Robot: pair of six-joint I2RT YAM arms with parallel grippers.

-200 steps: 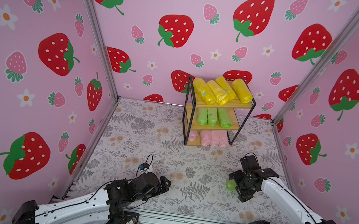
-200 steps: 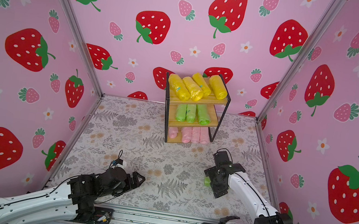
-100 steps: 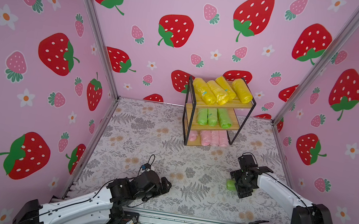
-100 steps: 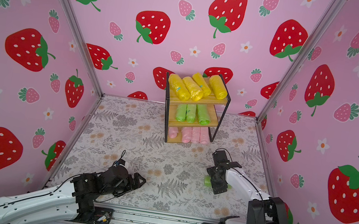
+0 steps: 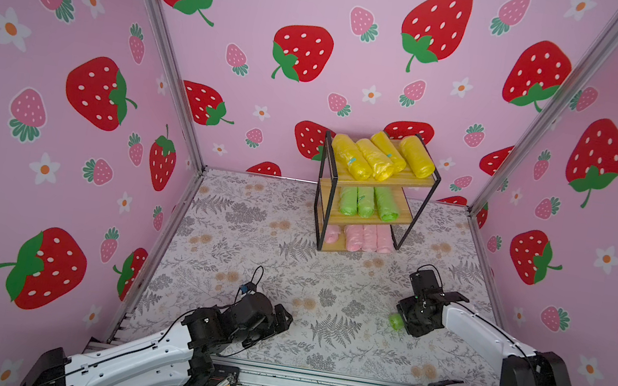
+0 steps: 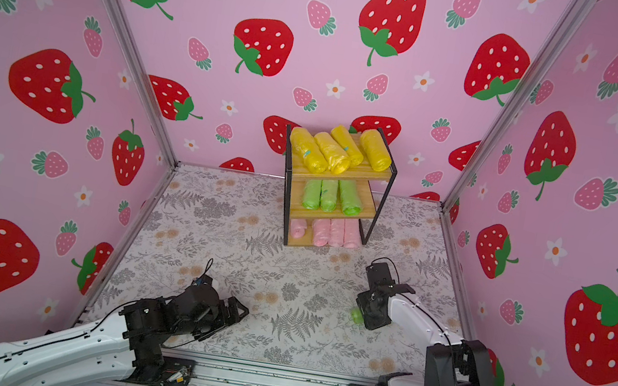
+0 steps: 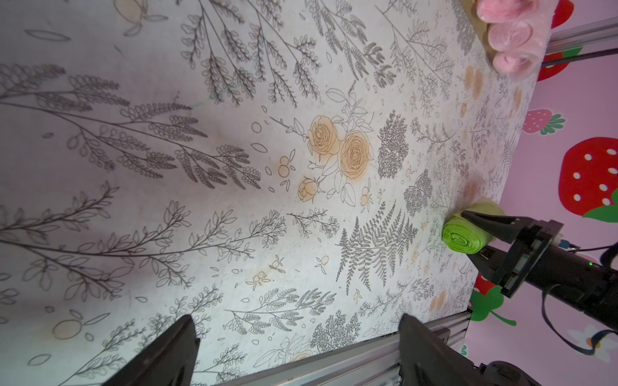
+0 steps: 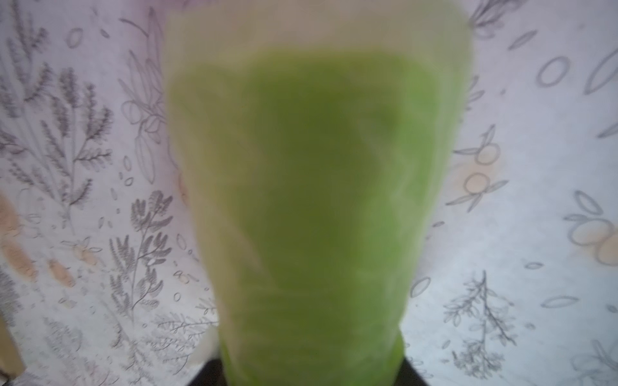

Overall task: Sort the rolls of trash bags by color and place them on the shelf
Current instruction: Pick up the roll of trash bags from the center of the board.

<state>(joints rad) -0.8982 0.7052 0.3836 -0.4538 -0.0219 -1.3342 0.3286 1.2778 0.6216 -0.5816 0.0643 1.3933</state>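
As you look from the near edge, your left gripper sits low over the mat, left of centre. Its jaws are spread wide and hold nothing; the left wrist view shows only bare mat between its fingers.

Farther in and to the right, your right gripper points down at the mat. Its jaws are closed onto a green roll, one finger pressed against each side. The roll lies on its side and touches the mat, with one spiral end facing the left arm. In the right wrist view the roll fills the middle as a green blur, and you can see only the tips of the fingers at the bottom edge.

Well beyond both arms, the shelf stands against the back wall, right of centre. Four yellow rolls lie side by side on its top board. Three green rolls lie together on the middle board. Four pink rolls lie on the bottom board, three touching and one a little apart on the left.
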